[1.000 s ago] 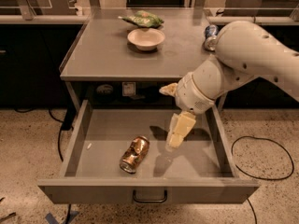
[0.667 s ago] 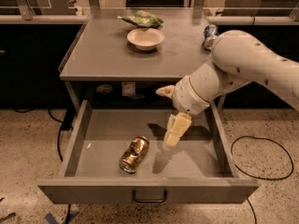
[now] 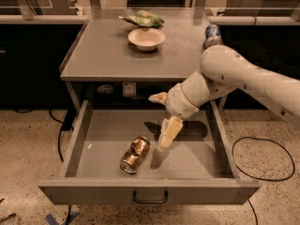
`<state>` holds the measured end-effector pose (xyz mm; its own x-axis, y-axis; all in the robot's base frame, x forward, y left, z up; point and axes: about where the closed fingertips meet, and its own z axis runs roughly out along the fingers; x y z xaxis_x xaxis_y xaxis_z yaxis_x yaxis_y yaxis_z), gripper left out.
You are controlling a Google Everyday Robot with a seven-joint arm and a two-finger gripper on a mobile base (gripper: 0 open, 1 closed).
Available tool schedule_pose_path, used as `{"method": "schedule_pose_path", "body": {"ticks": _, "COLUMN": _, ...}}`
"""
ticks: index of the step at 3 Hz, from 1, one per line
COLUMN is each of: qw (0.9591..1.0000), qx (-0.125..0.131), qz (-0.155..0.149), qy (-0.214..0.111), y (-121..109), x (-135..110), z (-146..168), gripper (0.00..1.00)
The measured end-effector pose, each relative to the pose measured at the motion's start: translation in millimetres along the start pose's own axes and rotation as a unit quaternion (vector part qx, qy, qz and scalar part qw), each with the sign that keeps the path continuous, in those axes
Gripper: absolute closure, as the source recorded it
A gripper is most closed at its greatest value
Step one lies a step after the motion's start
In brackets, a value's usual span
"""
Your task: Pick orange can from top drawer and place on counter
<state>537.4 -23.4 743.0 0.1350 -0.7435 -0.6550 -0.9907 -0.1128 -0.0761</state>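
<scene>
Fingers (image 3: pixel 169 130) of the gripper (image 3: pixel 158 121) stand wide apart, empty, just right of and above the orange can (image 3: pixel 135 154), which lies on its side in the open top drawer (image 3: pixel 93 193). Behind the can, the counter (image 3: pixel 108 55) carries a white bowl (image 3: pixel 146 38), green snack bag (image 3: pixel 143 18) and blue and silver can (image 3: pixel 212 32).
</scene>
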Motion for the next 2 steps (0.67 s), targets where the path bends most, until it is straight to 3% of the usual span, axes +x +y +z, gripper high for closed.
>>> {"method": "schedule_pose_path", "body": {"ticks": 2, "qw": 0.9975, "qx": -0.058, "qz": -0.017, "qy": -0.037, "y": -0.1, "x": -7.8, "z": 70.4, "gripper": 0.00}}
